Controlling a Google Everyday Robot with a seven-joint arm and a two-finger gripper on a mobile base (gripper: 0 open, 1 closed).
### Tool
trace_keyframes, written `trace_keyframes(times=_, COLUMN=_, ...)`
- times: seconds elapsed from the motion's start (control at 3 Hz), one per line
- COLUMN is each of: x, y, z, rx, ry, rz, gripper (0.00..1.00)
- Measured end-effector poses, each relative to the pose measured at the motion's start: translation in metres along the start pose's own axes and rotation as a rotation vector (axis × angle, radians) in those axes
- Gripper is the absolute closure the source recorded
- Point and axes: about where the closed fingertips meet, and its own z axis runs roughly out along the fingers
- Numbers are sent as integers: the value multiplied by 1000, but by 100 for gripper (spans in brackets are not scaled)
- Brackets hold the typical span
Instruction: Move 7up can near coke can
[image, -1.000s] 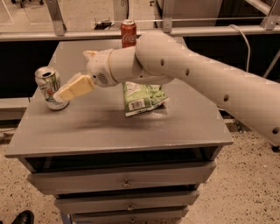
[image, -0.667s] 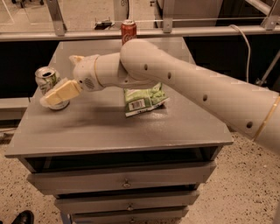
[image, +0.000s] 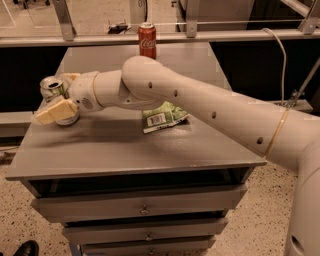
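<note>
The 7up can (image: 52, 87), silver-white with a shiny top, stands near the left edge of the grey cabinet top (image: 125, 147). My gripper (image: 54, 98) is at the can, with one cream finger (image: 54, 111) in front of its lower body and the other (image: 70, 77) behind it. The jaws are open around the can, and I cannot tell whether they touch it. The coke can (image: 147, 40), red with white script, stands upright at the far edge of the top, well apart from the 7up can.
A green snack bag (image: 165, 116) lies mid-table, partly under my arm (image: 200, 107). The cabinet has drawers (image: 142, 207) below. A metal rail (image: 225, 35) runs behind the far edge. A shoe (image: 25, 248) shows on the floor at bottom left.
My gripper has moved left and slightly down, from beside the 7up can to straddling it. The can, the coke can and the bag have not moved.
</note>
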Motion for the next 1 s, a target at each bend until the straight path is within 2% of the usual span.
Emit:
trace_keyframes(times=0.33, x=-1, y=-14, z=-12, rx=34, ry=-6, rz=-18, gripper=47)
trace_keyframes(times=0.67, x=-5, y=-27, z=-26, rx=63, ry=-10, rz=-30, gripper=71)
trace_keyframes(times=1.0, x=-19, y=-53, z=-66, rx=136, ry=-34, rz=-43, gripper=94)
